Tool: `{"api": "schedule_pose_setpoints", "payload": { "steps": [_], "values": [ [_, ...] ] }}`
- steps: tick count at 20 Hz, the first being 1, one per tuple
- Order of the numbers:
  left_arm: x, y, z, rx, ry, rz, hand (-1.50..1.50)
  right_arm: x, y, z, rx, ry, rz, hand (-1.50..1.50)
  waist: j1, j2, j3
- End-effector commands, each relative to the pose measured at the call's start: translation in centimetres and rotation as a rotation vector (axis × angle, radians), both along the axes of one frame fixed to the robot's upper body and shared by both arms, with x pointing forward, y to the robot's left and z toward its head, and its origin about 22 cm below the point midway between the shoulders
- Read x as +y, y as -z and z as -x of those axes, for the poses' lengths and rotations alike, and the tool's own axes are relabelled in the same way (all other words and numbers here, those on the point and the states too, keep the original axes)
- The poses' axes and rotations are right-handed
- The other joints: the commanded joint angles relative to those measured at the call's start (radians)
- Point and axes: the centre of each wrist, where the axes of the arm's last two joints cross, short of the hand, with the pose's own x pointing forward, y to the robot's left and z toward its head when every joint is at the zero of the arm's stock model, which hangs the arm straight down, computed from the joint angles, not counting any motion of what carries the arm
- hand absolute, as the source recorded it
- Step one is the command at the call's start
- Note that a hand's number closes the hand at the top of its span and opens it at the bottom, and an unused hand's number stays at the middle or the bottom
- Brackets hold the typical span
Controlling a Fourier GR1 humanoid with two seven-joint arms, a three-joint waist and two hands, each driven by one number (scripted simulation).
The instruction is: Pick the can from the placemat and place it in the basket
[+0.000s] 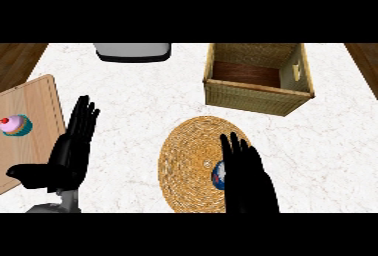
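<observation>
Marble counter (133, 110) w/ basket (255, 95), cupcake (16, 125) on board (37, 100), right hand (249, 182) over can (218, 175)

Left hand (68, 152): over the left part of the counter (140, 100), towards its near edge; fingers straight, pointing to the far edge; thumb spread to the left.
Left forearm (63, 204): grey, only a short piece shows.
Right hand (249, 177): at the near edge, right of the middle; fingers straight, pointing away.
</observation>
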Motion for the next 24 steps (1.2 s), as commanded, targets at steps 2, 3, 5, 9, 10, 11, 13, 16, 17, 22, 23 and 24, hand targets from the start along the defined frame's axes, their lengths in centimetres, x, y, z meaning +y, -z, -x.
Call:
{"api": "schedule_pose_setpoints", "payload": {
  "steps": [2, 3, 5, 9, 10, 11, 13, 16, 17, 22, 23, 24],
  "values": [
    [-0.2, 0.3, -0.2, -0.014, 0.023, -0.002, 0.0, 0.3, 1.2, -1.8, 0.073, 0.121, 0.009, -1.5, 0.001, 0.002, 0.0],
    [0.5, 0.4, 0.4, -0.009, 0.012, -0.001, 0.0, 0.8, 0.8, 0.2, 0.058, 0.138, 0.014, -1.5, 0.0, 0.0, 0.0],
    [0.8, -0.2, 0.5, 0.002, 0.029, 0.009, 0.0, 0.3, 0.4, -1.9, 0.062, 0.135, 0.019, -1.5, 0.003, 0.0, 0.0],
    [0.7, 0.4, -0.9, 0.004, 0.005, -0.012, 0.0, -0.8, 2.3, -1.9, 0.112, 0.121, 0.038, -1.5, -0.006, 0.001, 0.0],
    [-0.1, -0.9, 0.0, 0.009, 0.024, -0.007, 0.0, 0.8, 2.0, -1.2, 0.105, 0.125, 0.039, -1.5, 0.0, 0.0, 0.0],
    [0.9, -0.1, 0.2, 0.005, 0.018, 0.012, 0.0, 0.0, 3.4, -1.6, 0.107, 0.145, 0.009, -1.5, 0.0, 0.0, 0.0],
    [-0.4, 0.1, 0.8, 0.008, 0.015, 0.009, 0.0, -0.7, 3.3, -2.2, 0.116, 0.133, 0.034, -1.5, -0.001, 0.0, 0.0],
    [-0.1, 0.9, 1.2, 0.005, 0.021, -0.002, 0.0, -0.1, 4.0, -2.7, 0.12, 0.149, 0.042, -1.5, 0.001, 0.001, 0.0],
    [-0.9, 0.0, 0.2, 0.0, 0.011, -0.002, 0.0, 1.2, 4.0, -2.2, 0.131, 0.133, 0.033, -1.5, 0.001, 0.001, 0.0],
    [0.9, -1.2, -0.2, 0.006, -0.001, 0.004, 0.0, -0.3, 7.1, -3.0, 0.14, 0.131, 0.022, -1.5, 0.001, 0.001, 0.0],
    [0.9, -0.3, -0.5, 0.0, 0.012, -0.003, 0.0, 0.7, 6.9, -2.6, 0.142, 0.127, 0.021, -1.5, 0.0, 0.001, 0.0],
    [2.2, -0.8, -0.5, -0.01, -0.012, -0.003, 0.0, 0.8, 5.8, -2.5, 0.155, 0.127, 0.017, -1.5, 0.001, 0.001, 0.0]
  ]
}}
